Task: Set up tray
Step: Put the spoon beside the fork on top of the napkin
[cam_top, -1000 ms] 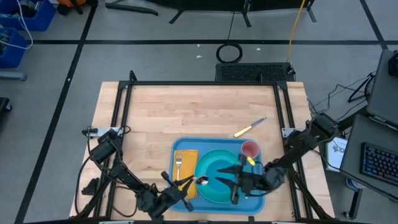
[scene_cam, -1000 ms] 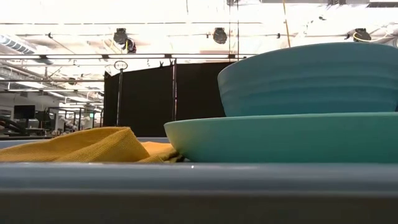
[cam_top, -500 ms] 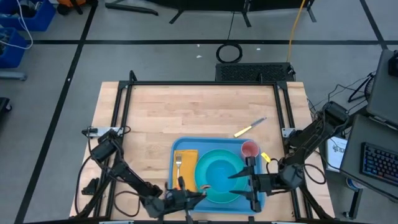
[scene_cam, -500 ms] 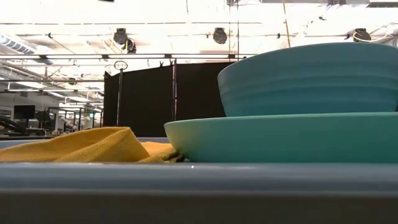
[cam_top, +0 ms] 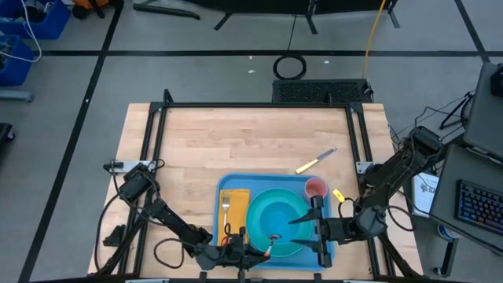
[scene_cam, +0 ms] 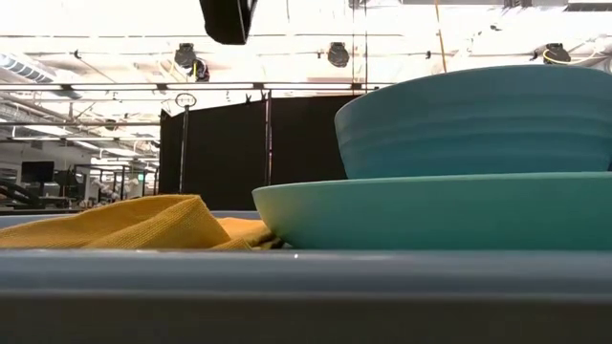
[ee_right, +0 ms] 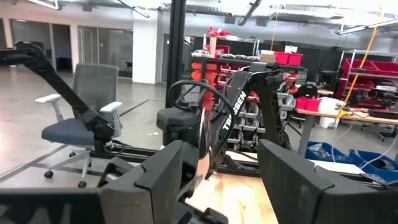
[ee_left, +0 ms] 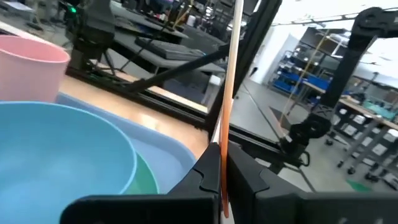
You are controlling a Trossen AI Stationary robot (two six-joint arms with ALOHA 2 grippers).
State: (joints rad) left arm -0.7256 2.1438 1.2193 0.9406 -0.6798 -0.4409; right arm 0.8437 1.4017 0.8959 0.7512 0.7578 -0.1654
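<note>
Now the left end effector [cam_top: 263, 250] is clenched on a spoon [ee_left: 229, 93], hovering at the near rim of the tray [cam_top: 226, 185], whose bowl [cam_top: 277, 216] lies just ahead. Nearby, the right end effector [cam_top: 317, 228] hangs released over the tray's right edge.

A grey office chair [ee_right: 78, 124] stands on polished floor near red-binned shelving [ee_right: 298, 74] under bright ceiling lights.
</note>
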